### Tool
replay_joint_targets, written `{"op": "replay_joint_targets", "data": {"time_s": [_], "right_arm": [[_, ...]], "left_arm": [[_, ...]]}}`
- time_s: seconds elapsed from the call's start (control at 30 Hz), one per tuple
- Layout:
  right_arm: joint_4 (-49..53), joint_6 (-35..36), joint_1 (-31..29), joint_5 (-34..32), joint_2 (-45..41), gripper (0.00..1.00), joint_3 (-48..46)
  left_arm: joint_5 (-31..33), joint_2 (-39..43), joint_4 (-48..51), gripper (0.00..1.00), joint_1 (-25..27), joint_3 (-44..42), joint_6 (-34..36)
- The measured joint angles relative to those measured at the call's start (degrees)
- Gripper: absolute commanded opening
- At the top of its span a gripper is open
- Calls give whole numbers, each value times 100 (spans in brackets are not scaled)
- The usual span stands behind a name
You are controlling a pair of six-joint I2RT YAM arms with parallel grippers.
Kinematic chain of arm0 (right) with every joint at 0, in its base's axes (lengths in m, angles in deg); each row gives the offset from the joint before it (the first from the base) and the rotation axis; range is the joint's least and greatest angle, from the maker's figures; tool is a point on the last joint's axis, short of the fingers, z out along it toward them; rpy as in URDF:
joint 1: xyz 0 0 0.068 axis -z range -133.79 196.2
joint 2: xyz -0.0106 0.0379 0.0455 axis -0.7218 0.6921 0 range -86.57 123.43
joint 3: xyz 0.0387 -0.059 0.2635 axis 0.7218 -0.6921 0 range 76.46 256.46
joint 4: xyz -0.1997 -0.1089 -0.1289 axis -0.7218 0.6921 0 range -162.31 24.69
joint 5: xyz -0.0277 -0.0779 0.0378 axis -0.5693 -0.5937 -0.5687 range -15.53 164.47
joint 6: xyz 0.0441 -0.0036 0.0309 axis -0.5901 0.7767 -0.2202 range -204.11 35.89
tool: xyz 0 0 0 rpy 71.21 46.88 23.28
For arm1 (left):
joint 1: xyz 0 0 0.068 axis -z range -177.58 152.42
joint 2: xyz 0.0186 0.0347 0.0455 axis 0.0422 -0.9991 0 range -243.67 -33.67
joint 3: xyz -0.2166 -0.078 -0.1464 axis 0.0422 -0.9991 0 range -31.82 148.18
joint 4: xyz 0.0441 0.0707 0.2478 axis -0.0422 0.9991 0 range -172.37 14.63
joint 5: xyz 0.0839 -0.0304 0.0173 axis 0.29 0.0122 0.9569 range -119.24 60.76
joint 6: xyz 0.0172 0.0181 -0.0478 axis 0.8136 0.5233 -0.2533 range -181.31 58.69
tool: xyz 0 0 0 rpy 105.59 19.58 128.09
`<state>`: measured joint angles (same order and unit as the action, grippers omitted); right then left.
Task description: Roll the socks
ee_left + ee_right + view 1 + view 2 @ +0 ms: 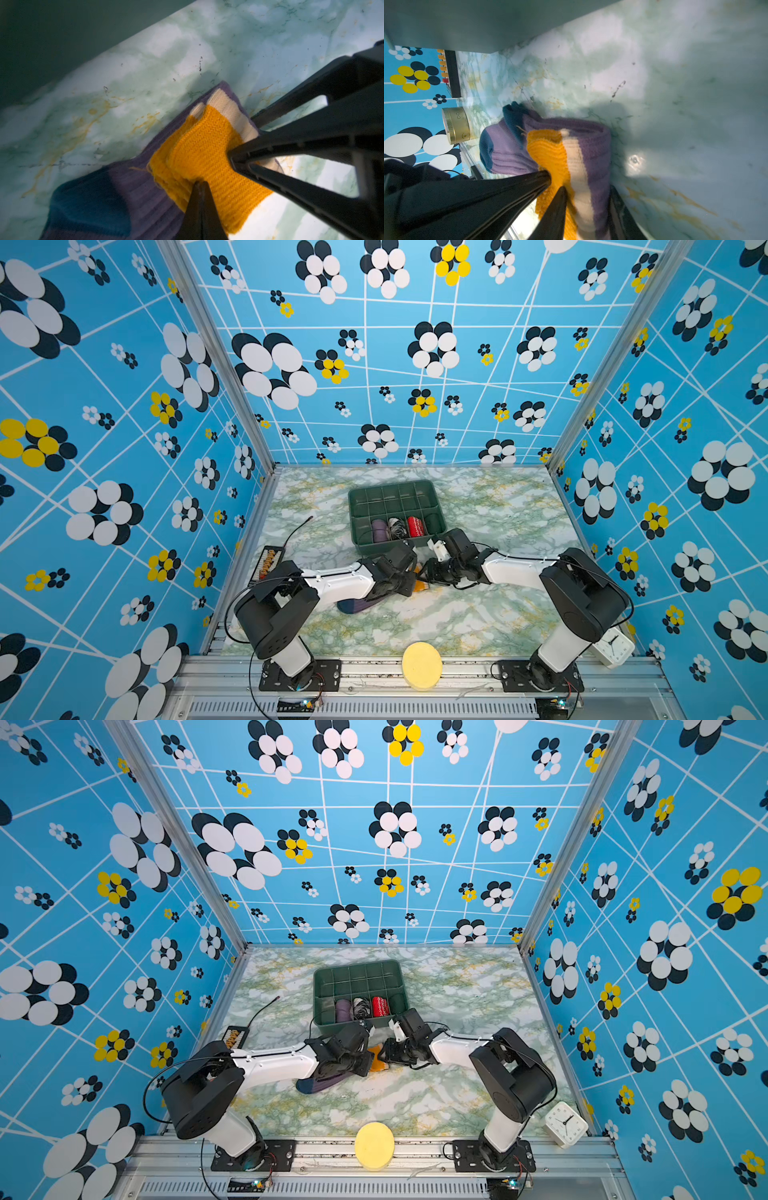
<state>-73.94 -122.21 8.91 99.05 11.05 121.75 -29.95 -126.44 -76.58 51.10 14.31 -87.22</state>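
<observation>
The purple ribbed knit socks (pixel 145 197) are lying on the green-veined marble bench (pixel 457 614) between both arms. The left tool (pixel 214 169) is shut and pressing on their orange cuff, likely anchoring it for rolling. The right tool (pixel 581 182) is straddling that cuff; whether it is gripping, I cannot tell.

Looped emblem on gold tin (pixel 455 124), clock (pixel 565 1124) numerals too small to read

Green tray (pixel 390 494), yellow disc (pixel 421 665) and white clock (pixel 565 1124) lie well apart.
</observation>
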Motion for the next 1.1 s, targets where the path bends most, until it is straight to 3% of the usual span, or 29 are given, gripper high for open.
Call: {"op": "replay_joint_targets", "data": {"time_s": [0.17, 0.4, 0.53, 0.77, 1.1], "right_arm": [[-111, -2, 28, 72, 48, 35, 0], [-256, -55, 37, 118, 55, 10, -101], [-374, -52, 37, 129, 55, 0, -144], [-284, 13, 31, -98, -92, 0, -214], [1005, 376, -59, -1274, -772, 0, -157]], "left_arm": [[-13, 0, 0, 0, -24, 0, 0], [-22, 0, -2, 0, -35, -7, 0], [-26, 0, -4, 1, -35, -37, 0], [-57, 0, -4, 0, -35, -39, 0], [-195, 448, 120, 1, -37, -35, 2]]}}
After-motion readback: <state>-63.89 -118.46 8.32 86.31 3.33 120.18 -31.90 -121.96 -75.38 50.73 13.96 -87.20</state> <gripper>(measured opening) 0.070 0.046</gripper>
